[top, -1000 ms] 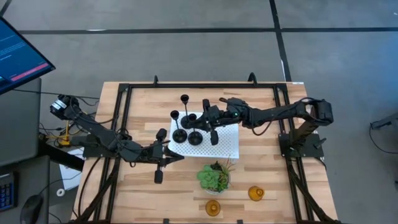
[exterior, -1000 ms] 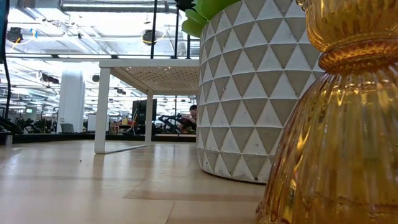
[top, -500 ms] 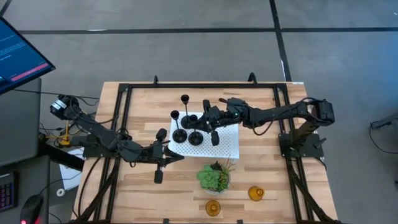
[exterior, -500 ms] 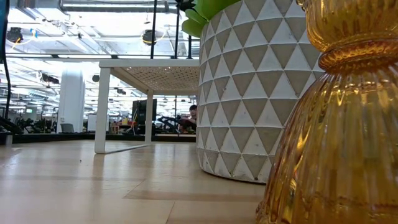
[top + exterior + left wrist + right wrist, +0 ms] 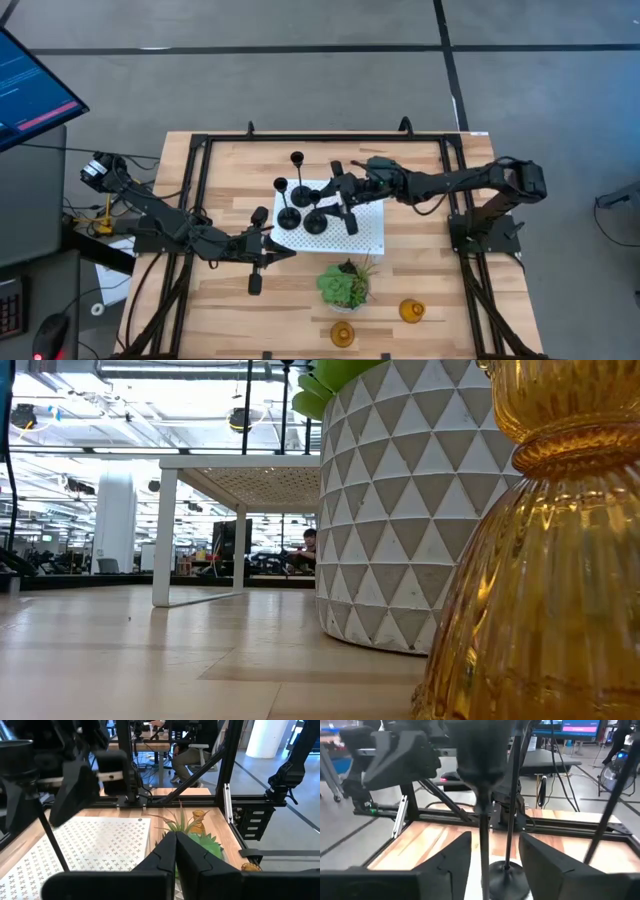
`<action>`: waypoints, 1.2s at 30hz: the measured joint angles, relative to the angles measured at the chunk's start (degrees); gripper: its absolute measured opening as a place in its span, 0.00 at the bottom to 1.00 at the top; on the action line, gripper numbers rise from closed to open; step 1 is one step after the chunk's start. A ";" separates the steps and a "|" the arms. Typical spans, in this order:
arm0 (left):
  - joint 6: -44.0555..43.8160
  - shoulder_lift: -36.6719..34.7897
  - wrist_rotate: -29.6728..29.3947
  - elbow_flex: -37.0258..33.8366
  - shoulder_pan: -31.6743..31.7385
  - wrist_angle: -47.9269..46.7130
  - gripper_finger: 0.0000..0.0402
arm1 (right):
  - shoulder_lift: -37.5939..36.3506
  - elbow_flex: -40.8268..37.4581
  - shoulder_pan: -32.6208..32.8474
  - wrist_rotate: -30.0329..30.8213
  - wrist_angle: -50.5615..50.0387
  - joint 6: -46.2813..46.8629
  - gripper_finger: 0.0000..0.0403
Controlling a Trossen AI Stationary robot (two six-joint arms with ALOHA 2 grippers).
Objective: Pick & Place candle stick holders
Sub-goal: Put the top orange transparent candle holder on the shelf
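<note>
Now the right end effector (image 5: 322,203) has let go: a second ago its fingers were closed around the stem of a black candle stick holder (image 5: 315,221) on the white perforated mat (image 5: 365,232), and they have since spread apart, with the stem standing free between them in the right wrist view (image 5: 483,827). That holder stands upright on the mat, its round base flat, and the right arm has drawn back a little toward its own side of the desk (image 5: 230,165). Two more black holders keep their places: one (image 5: 288,217) also on the mat just beside the released one, the tallest (image 5: 297,160) on the mat near its far edge. A green plant in a white faceted pot (image 5: 344,285) sits off the mat's near edge, and past it, near the desk's front edge, are two amber holders (image 5: 342,333) and (image 5: 410,311), neither moved. The left end effector (image 5: 284,252) has not shifted either; it hovers high at the mat's left corner with its fingers (image 5: 167,855) pressed together on nothing. From the low view the nearer amber holder (image 5: 540,560) looms close beside the pot (image 5: 400,510), unchanged.
</note>
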 joint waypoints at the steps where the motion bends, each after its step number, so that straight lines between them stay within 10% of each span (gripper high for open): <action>1: 0.01 0.00 0.00 0.00 0.00 -0.03 0.02 | -1.33 0.00 0.00 0.00 -1.78 -0.87 0.40; 16: 0.00 0.00 0.02 0.00 0.00 -0.36 0.02 | -25.27 0.07 3.32 0.32 -47.94 -2.92 0.34; 36: 0.00 0.01 0.02 -0.04 0.00 -1.06 0.02 | -31.38 0.07 25.65 4.34 -78.06 40.39 0.16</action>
